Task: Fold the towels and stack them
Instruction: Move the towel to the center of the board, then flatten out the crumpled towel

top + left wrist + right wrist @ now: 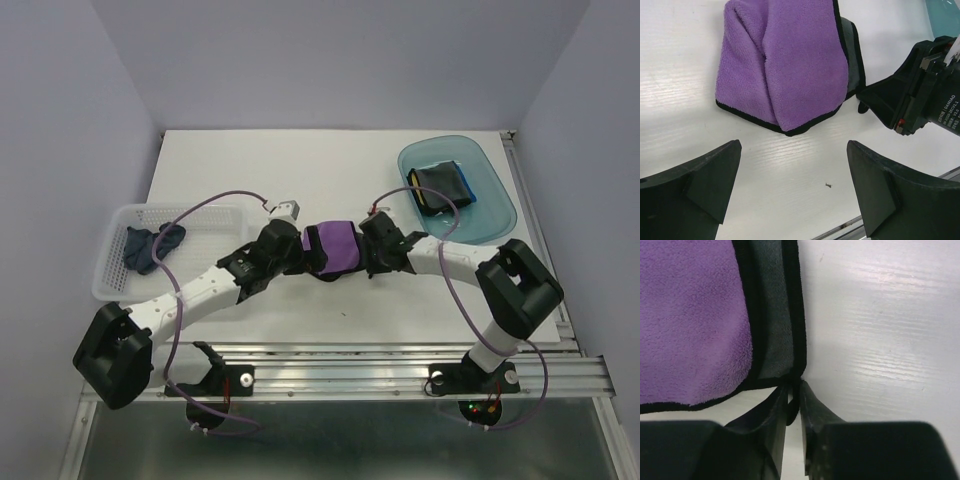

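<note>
Right wrist view: right hand (794,388) pinched tight on purple towel (690,315) corner, left hand (794,150) wide open, empty.

purple towel (785,65): fuzzy plush cloth, black stitched edging, smoother grey underside. counter (685,100): white, faint grain, slight sheen. tray (497,200): translucent glossy teal plastic. basket (115,275): white mesh plastic. left hand (792,150): matt black plastic.

The white tabletop (300,170) carries 3 things: a purple towel (335,247), a white mesh basket (210,222) left of the towel, and a teal tray (495,205) to its far right.
</note>
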Robot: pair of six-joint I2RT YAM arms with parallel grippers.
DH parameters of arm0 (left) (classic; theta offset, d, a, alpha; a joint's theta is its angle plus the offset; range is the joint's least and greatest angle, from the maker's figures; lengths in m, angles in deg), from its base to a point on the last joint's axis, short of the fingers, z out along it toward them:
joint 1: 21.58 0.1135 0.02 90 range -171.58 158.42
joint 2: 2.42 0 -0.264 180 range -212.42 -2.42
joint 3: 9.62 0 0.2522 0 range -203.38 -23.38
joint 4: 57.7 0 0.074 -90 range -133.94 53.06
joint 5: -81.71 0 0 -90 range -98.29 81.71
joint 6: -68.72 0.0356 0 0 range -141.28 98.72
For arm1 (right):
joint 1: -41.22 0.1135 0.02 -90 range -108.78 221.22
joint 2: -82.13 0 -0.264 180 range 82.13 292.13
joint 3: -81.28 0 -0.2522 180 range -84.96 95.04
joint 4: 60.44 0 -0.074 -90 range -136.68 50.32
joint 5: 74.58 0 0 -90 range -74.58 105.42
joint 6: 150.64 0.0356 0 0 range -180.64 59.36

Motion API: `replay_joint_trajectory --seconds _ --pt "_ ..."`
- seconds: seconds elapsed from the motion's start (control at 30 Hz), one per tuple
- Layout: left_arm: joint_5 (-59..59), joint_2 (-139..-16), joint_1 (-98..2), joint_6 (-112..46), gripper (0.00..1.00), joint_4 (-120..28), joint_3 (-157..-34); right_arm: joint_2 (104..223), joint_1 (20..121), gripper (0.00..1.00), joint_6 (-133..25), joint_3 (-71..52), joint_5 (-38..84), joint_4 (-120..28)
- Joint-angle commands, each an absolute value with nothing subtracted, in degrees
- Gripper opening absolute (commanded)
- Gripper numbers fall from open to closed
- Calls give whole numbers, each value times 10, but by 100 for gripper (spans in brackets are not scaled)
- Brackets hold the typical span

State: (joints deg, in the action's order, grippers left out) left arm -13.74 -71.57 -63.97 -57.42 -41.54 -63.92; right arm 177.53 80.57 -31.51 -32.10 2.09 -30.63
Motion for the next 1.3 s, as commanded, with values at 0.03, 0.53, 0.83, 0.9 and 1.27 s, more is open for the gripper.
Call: replay_joint_trajectory --seconds 0.03,0.53,0.83,0.9,1.27 --pt "-128 -717 -646 -508 99 -456 -693 1752 805 11 -303 -362 77 -360" --pt "-51 -898 -687 -453 99 -476 -796 1703 780 6 -322 -407 121 -418" --pt "-101 -1019 -692 -464 89 -424 -878 1715 761 6 -317 -421 151 -441" --pt "-121 -1034 -695 -469 86 -413 -890 1718 760 6 -315 -420 152 -441" --pt "-142 -1093 -704 -482 85 -372 -939 1726 752 6 -315 -423 186 -452"
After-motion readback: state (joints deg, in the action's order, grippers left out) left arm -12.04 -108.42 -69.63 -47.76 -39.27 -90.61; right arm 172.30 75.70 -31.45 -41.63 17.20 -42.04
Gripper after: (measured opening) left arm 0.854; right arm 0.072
